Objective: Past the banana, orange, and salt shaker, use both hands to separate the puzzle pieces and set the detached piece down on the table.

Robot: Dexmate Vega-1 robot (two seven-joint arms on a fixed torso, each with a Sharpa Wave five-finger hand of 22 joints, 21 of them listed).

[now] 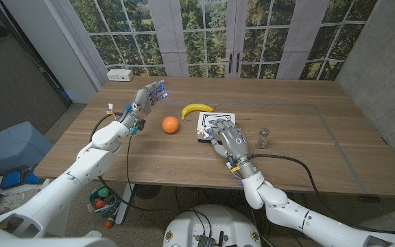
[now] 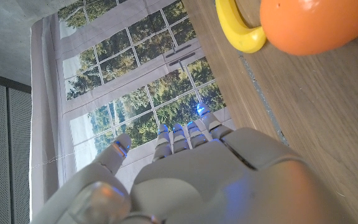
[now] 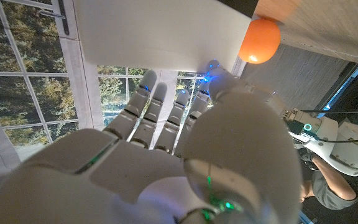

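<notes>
Tall windows with trees beyond them stand behind the wooden table (image 1: 307, 147), and a white box (image 1: 119, 74) sits at its far left corner. At the left, the left hand (image 1: 145, 98) is raised over the far left part of the tabletop, fingers apart and straight, holding nothing; in its wrist view the fingers (image 2: 179, 134) reach toward the windows. Just right of that hand lies the orange (image 1: 170, 124), near the middle of the tabletop, and the banana (image 1: 196, 108) lies a little farther toward the far edge. In the left wrist view the orange (image 2: 312, 23) partly covers the banana (image 2: 238, 28). Right of the orange sits the white puzzle (image 1: 210, 121), close in front of the banana's end. The right hand (image 1: 229, 139) lies over the puzzle with its fingers spread across the top; whether it grips a piece, I cannot tell. In the right wrist view the fingertips (image 3: 149, 81) touch the white puzzle (image 3: 160, 31), with the orange (image 3: 259, 40) beyond. The shaker (image 1: 262, 138) stands upright just right of that hand. Near the table's left side, below it, sits a blue bin (image 1: 12, 144).
</notes>
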